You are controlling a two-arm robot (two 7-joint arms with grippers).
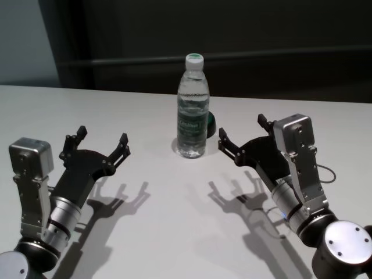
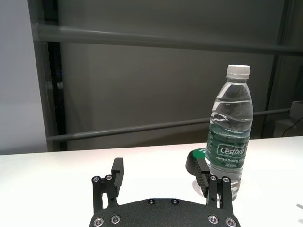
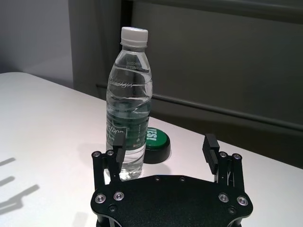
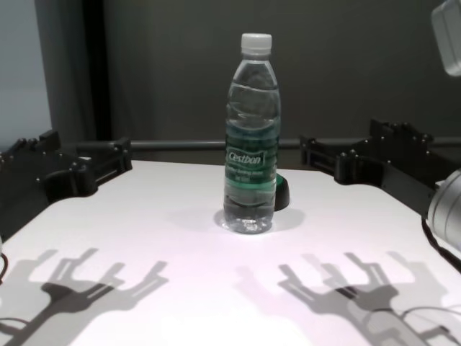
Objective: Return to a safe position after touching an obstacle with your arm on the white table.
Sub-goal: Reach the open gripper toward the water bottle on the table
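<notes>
Bottle [image 1: 192, 107] standing upright mid white table [image 1: 157, 232], small green-topped dome [image 1: 210, 122] just behind it. Left gripper [image 1: 99, 143] and right gripper [image 1: 243, 135] hovering either side, fingers spread, holding nothing, neither touching it. Looks like touch not yet made; next needs an arm nudging in sideways.

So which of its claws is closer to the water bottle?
The right gripper: it sits open just beside the water bottle, not touching. The left gripper, also open, hangs farther off on the other side.

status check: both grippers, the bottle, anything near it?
Left gripper open, raised left of bottle, apart. Right gripper open, right of it, apart. Bottle upright on white table. Green-topped dome just behind bottle.
</notes>
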